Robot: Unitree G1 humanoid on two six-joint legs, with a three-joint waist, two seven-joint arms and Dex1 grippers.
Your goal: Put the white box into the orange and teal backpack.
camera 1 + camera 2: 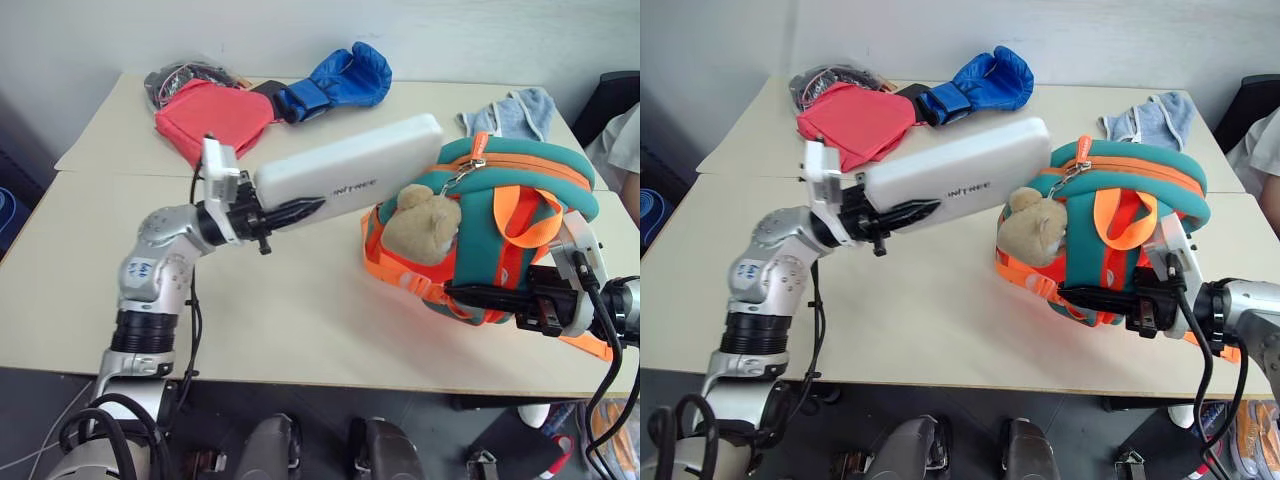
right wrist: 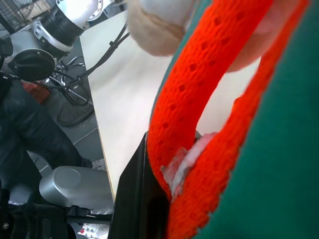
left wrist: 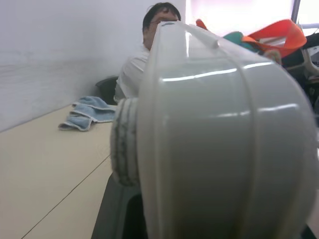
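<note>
The box (image 1: 350,165) in the left gripper (image 1: 300,210) is white with small dark letters. The gripper's fingers are black. The backpack (image 1: 500,215) held by the right gripper (image 1: 470,297) is teal with orange straps and edges. A tan plush animal (image 1: 422,225) hangs on it. Past the left gripper lie a red cloth bag (image 1: 212,115) and a blue glove (image 1: 340,82). A light blue cloth (image 1: 510,112) lies past the backpack. The table (image 1: 290,300) is cream.

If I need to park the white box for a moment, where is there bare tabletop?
Bare table lies below the held white box, between left gripper and orange and teal backpack. The far edge is crowded: red cloth bag, blue boxing glove, blue towel.
</note>
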